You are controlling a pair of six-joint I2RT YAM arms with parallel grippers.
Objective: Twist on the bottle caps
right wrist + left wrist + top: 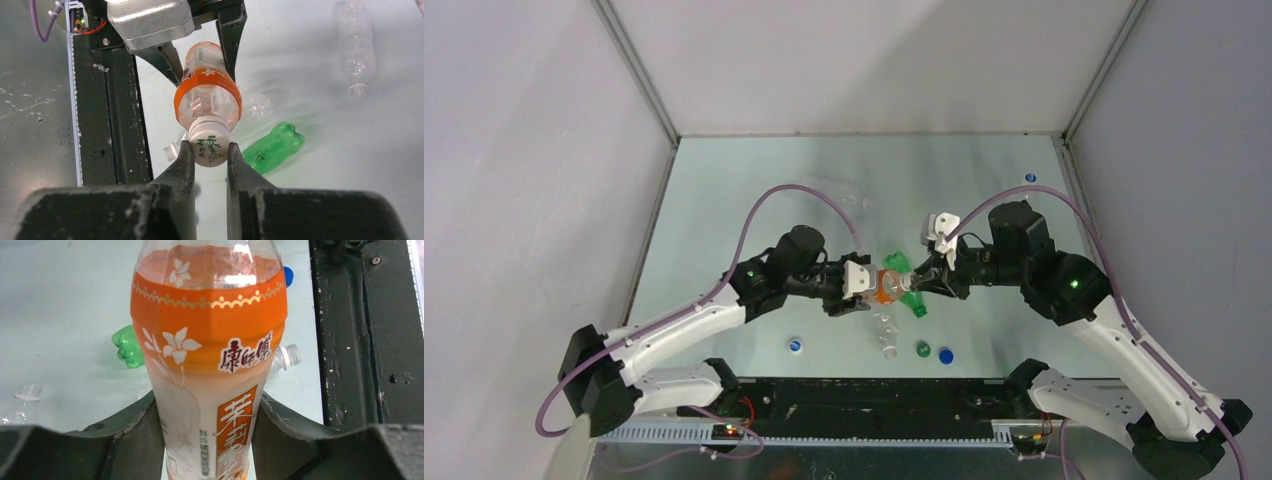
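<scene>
The small white plastic screw cap with green printing [209,136] sits on the neck of the orange-labelled clear plastic bottle [207,92], and my right gripper [210,147] is clenched on it, one finger on each side of its wall. I judge the cap stiff enough to take that pinch, and its side wall is the right place to hold it for turning. The bottle looks empty, so I expect it to be light and thin-walled, easy to dent, with a glossy film label that could slip and let it spin. My left gripper [207,410] is grasping it across the lower, labelled part of the body, where the wall should be firmer than at the shoulder. The bottle is tilted with its neck end higher, raised off the pale tabletop [754,200] near its middle. Its long axis runs from one arm to the other, base toward the left and neck toward the right. Just beneath lies a green plastic bottle [274,146] on its side. A clear colourless bottle [356,50] lies further off, and loose blue [945,354] and green [922,349] caps rest near the front edge.
</scene>
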